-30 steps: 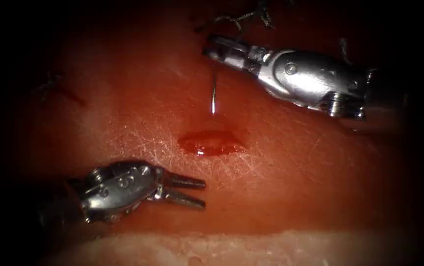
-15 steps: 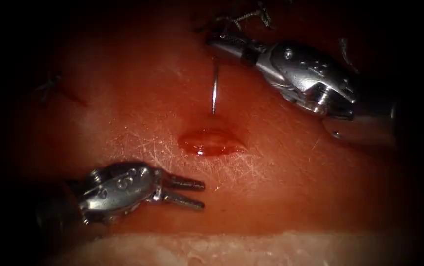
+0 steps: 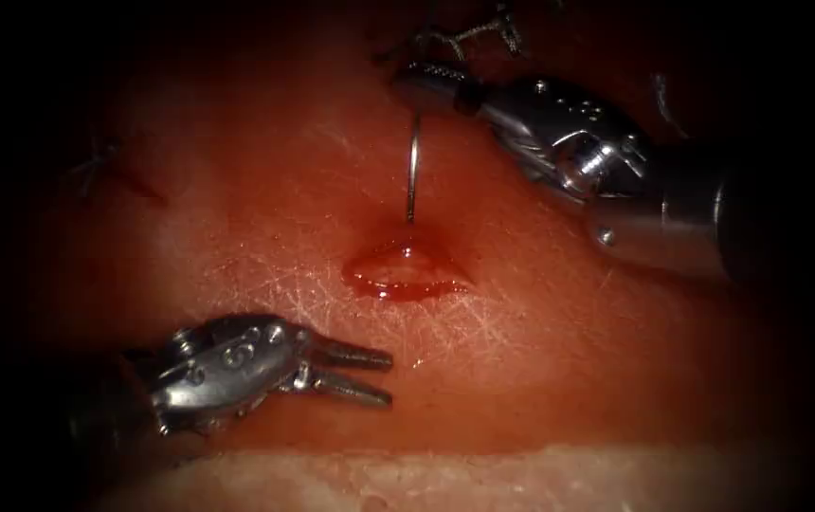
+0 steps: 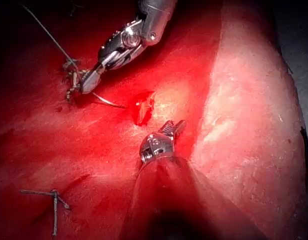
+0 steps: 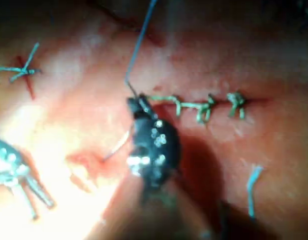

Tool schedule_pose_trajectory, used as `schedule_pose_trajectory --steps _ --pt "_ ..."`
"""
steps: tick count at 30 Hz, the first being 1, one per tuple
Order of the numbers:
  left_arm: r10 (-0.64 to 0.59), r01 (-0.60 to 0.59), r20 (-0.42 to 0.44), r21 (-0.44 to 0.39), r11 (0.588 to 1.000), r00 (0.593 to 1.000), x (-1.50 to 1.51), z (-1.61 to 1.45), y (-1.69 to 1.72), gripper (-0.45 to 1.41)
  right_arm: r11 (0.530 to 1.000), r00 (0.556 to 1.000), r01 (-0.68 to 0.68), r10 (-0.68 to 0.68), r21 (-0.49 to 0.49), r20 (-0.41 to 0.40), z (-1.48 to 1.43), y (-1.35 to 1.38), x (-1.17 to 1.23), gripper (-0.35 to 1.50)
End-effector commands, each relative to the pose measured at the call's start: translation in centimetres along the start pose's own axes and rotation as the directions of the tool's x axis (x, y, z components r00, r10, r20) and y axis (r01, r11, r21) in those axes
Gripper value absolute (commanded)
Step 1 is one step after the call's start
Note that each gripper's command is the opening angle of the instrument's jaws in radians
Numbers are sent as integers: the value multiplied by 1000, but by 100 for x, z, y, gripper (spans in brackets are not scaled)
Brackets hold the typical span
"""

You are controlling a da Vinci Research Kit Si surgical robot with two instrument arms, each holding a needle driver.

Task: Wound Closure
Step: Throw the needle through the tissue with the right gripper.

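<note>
Holding the thin curved steel needle (image 3: 412, 171) near its back end, the right arm's silver needle driver (image 3: 426, 81) has its jaws closed on it above the small red-rimmed cut (image 3: 406, 272) in the pink pork-belly tissue (image 3: 569, 379). Needle tip rests at the cut's upper edge, where the tissue is dimpled; depth of entry cannot be told. Glossy red fluid (image 3: 389, 284) lies in the cut. Left arm's silver needle driver (image 3: 370, 373) sits below and left of the cut, jaws narrowly parted, holding nothing. Dark knotted thread (image 3: 464, 33) lies beside the right tool.
</note>
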Motion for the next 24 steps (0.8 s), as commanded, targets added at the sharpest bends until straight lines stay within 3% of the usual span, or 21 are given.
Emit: schedule_pose_trajectory --steps 1,7,24 --pt "1 -1 -1 -1 1000 1000 -1 7 -4 17 1000 1000 -14 14 14 12 9 -2 -2 -35" --pt "2 -2 2 -1 1000 1000 -2 6 -4 17 993 995 -79 73 86 62 12 -11 -7 -35" --pt "2 -2 6 -2 1000 1000 -3 4 -4 17 985 986 -124 109 117 125 11 -32 -22 -35"
